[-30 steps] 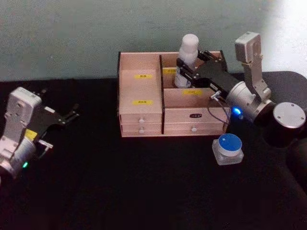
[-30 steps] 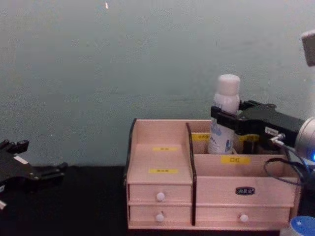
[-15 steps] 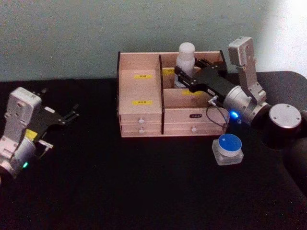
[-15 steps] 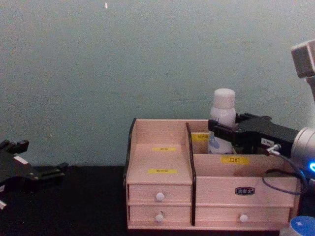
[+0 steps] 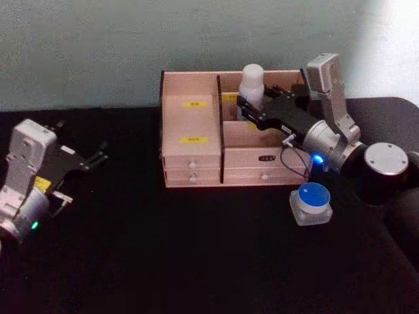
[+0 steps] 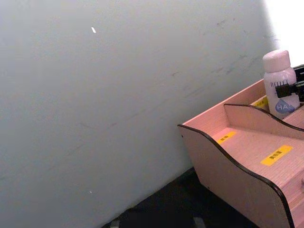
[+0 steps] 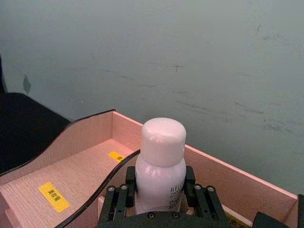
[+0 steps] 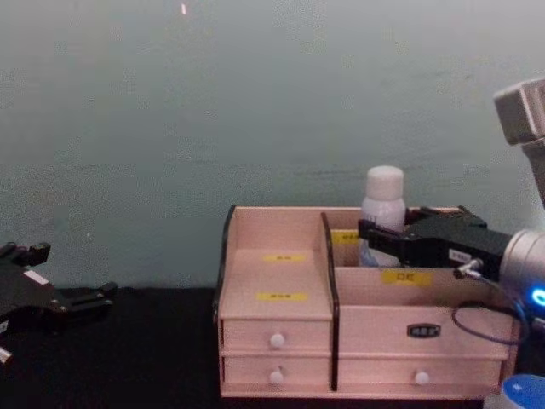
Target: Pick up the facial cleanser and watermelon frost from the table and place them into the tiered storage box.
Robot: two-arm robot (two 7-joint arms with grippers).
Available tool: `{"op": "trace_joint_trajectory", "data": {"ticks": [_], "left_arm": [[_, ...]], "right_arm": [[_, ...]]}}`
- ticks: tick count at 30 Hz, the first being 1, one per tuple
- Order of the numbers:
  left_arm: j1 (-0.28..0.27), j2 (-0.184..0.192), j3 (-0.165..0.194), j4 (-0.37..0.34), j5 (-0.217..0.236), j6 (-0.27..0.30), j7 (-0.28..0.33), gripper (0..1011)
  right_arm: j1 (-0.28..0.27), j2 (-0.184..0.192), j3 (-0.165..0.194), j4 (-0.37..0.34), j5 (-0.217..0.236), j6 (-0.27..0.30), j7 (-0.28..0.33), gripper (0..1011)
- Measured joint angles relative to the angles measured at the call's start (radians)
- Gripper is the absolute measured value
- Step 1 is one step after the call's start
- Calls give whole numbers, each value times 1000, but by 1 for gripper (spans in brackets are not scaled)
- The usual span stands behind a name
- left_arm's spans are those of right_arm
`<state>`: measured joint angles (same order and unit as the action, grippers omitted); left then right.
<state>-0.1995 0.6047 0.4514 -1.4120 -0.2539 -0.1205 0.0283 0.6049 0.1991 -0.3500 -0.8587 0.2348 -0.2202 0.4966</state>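
Holding facial cleanser (image 5: pixel 252 80) clamped between right gripper (image 5: pixel 251 110) jaws, upright in tiered storage box (image 5: pixel 190 86)

The facial cleanser (image 6: pixel 280 90) carries dark capitals, roughly "BELL", above a blue drop (image 6: pixel 284 107) marked "HA". On the tiered storage box (image 8: pixel 281 341), the yellow label (image 8: pixel 406 276) toward 3 o'clock looks like "口红". The other yellow labels (image 8: pixel 282 296) and the dark plate (image 8: pixel 423 331) are illegible.

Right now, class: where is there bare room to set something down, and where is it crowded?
Bare: the table between the left hand and the tiered storage box; the box's left shelves. Crowded: its back right compartment, where the right hand grips the facial cleanser, and beside the watermelon frost.
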Motion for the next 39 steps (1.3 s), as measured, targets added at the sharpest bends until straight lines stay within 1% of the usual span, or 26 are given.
{"op": "trace_joint_trajectory", "data": {"ticks": [10, 13, 16, 17, 18, 20, 21, 23, 25, 29, 32, 36, 38, 39], "left_arm": [[0, 0, 0, 0, 0, 0, 0, 1001], [0, 0, 0, 0, 0, 0, 0, 1001], [0, 0, 0, 0, 0, 0, 0, 1001], [0, 0, 0, 0, 0, 0, 0, 1001], [0, 0, 0, 0, 0, 0, 0, 1001], [0, 0, 0, 0, 0, 0, 0, 1001], [0, 0, 0, 0, 0, 0, 0, 1001], [0, 0, 0, 0, 0, 0, 0, 1001], [0, 0, 0, 0, 0, 0, 0, 1001], [0, 0, 0, 0, 0, 0, 0, 1001], [0, 0, 0, 0, 0, 0, 0, 1001], [0, 0, 0, 0, 0, 0, 0, 1001], [0, 0, 0, 0, 0, 0, 0, 1001], [0, 0, 0, 0, 0, 0, 0, 1001]], "right_arm": [[-1, 1, 0, -2, 1, -1, 0, 593], [-1, 1, 0, -3, 1, -1, 0, 666], [-1, 1, 0, -3, 2, -1, 0, 776], [-1, 1, 0, -3, 2, -1, 0, 776], [-1, 1, 0, -3, 2, -1, 0, 829], [-2, 1, 0, -3, 2, -2, 0, 882], [-2, 1, 0, -3, 2, -2, 0, 882], [-2, 1, 0, -4, 2, -2, 0, 960], [-2, 1, 0, -4, 2, -2, 0, 1002], [-3, 2, 0, -7, 3, -3, 0, 1003], [-16, 10, 1, -34, 2, -14, 0, 1003], [-44, 25, 7, -93, 3, -17, 1, 1002], [-78, 47, 15, -164, 14, -8, 4, 1002], [-78, 47, 15, -164, 14, -8, 4, 1002]]}}
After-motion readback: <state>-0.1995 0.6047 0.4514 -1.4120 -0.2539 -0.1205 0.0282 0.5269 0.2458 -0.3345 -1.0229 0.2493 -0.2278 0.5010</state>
